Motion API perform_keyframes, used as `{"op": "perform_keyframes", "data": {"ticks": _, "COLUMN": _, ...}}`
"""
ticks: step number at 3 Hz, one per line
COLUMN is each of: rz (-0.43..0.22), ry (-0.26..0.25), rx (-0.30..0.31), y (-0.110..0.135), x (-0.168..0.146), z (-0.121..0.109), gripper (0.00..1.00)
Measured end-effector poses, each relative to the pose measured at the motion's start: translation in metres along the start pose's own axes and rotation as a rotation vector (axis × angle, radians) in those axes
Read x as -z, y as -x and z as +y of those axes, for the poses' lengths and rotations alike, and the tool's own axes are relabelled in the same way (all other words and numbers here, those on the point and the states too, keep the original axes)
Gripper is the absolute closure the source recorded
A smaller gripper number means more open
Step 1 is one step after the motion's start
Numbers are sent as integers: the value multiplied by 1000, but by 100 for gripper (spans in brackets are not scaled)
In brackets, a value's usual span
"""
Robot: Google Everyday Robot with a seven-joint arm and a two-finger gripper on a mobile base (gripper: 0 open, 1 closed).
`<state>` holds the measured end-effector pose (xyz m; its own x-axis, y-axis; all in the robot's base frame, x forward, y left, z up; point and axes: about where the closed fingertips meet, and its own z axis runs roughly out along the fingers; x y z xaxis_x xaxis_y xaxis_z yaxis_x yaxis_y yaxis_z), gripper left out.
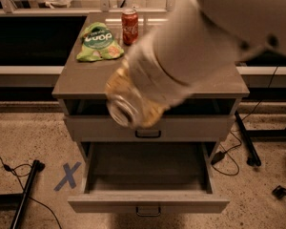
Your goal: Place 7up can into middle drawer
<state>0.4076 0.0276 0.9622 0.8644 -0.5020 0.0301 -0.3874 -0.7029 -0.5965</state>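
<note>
Green chip bag [99,43] lies on the cabinet top's left side. Here's the 7up can [123,109], tipped sideways with its metal end toward us, clamped between the fingers of the gripper [128,106], in the air over the cabinet's front edge. A red cola can [129,26] stands upright behind. I'd carry it forward clear of the upper drawer front [190,128], then lower well in before releasing. The middle drawer [148,203] stands pulled out, nothing visible inside.

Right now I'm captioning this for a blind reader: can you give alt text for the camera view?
The gripper holds the 7up can at the front edge of the cabinet, above the open drawer. A red can and a green bag sit on top.
</note>
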Motion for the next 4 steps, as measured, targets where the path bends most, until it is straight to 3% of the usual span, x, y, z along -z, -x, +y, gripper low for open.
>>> {"op": "perform_keyframes", "data": {"ticks": 1, "rz": -82, "ry": 4, "rx": -250, "y": 11, "x": -22, "z": 118, "gripper": 100}}
{"op": "perform_keyframes", "data": {"ticks": 2, "rz": -281, "ry": 94, "rx": -558, "y": 26, "x": -87, "z": 231, "gripper": 100}}
{"op": "perform_keyframes", "data": {"ticks": 3, "rz": -368, "ry": 122, "rx": -622, "y": 36, "x": -112, "z": 259, "gripper": 100}}
{"op": "perform_keyframes", "data": {"ticks": 4, "rz": -372, "ry": 129, "rx": -626, "y": 28, "x": -122, "z": 258, "gripper": 100}}
